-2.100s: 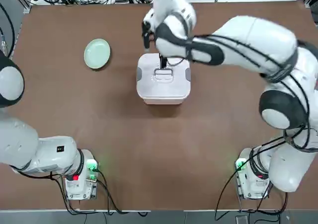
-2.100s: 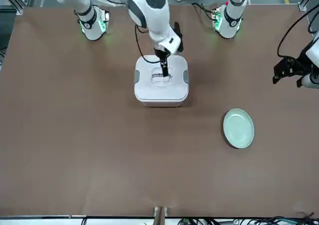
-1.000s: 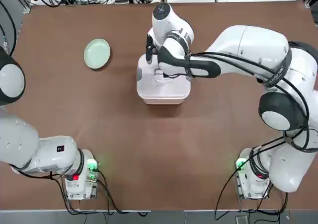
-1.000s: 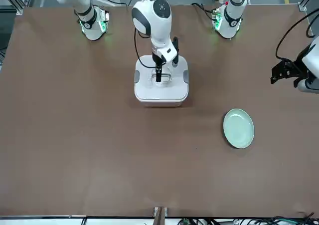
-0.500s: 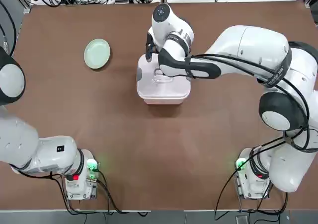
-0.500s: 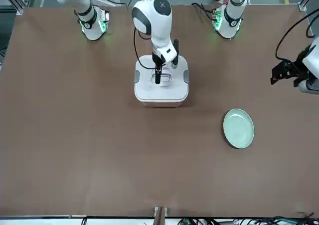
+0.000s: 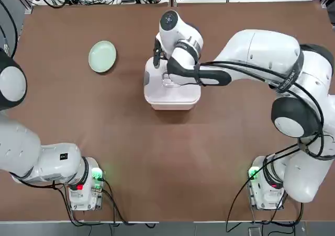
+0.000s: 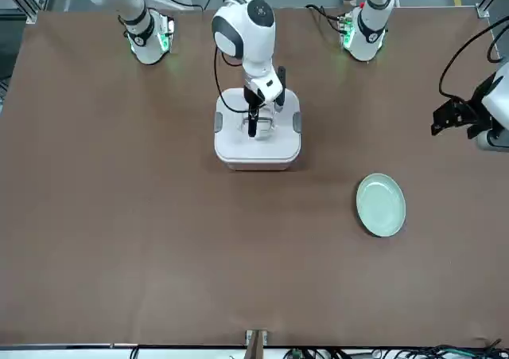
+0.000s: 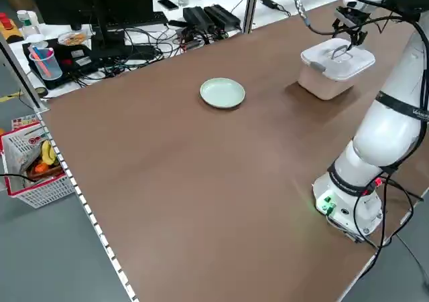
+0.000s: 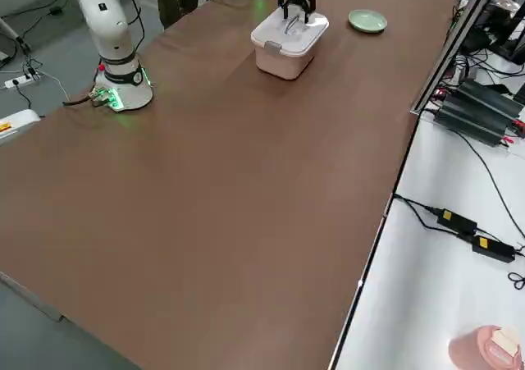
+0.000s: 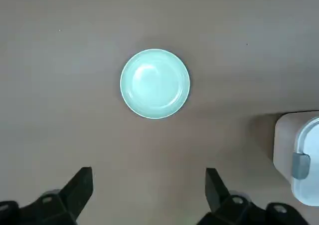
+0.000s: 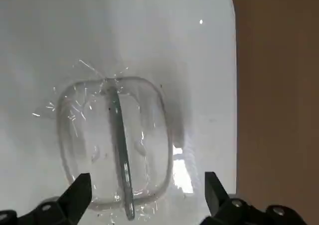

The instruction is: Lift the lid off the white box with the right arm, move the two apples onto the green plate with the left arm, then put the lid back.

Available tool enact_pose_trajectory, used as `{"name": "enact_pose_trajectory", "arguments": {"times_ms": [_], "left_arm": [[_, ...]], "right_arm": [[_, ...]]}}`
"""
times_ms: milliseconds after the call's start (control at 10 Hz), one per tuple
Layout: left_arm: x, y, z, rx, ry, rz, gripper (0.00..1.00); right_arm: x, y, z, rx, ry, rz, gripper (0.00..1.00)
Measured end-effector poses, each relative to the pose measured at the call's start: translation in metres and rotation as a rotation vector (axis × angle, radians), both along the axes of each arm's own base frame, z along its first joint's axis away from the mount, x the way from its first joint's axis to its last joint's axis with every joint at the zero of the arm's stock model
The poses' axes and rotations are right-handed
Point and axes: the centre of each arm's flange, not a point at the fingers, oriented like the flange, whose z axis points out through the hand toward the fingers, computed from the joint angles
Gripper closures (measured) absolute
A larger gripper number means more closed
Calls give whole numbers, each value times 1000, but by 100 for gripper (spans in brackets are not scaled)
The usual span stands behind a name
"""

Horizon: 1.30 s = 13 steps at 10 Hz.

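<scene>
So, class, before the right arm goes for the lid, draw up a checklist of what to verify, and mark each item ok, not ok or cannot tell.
1. Lid seated on the white box: ok.
2. Right gripper open, over the lid: ok.
3. Lid's handle between the right gripper's fingertips: not ok; the fingers look short of it.
4. Green plate bare and standing apart from the box: ok.
5. Left gripper open and away from the box: ok.
6. Both apples inside the box: cannot tell; the lid hides the inside.

No readable text (none anywhere).
</scene>
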Motion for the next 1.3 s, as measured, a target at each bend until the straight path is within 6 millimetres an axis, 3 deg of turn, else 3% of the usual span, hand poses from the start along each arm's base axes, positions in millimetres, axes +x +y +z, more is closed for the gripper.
{"name": "enact_pose_trajectory", "arguments": {"times_ms": [300, 500, 900, 1000, 1300], "left_arm": [[0, 0, 0, 0, 3, 2, 0], [0, 0, -1, 0, 5, 6, 0], [-1, 0, -1, 1, 12, 10, 0], [-2, 0, -2, 1, 18, 11, 0], [-3, 0, -2, 2, 25, 12, 0]], "right_arm": [[0, -6, -14, 3, -6, 4, 3], [2, -7, -14, 5, -9, 0, 17], [-1, -6, -15, 13, -3, -69, 79], [-4, -5, -15, 8, 4, -76, 89], [-9, -3, -4, -7, 15, -115, 93]]}}
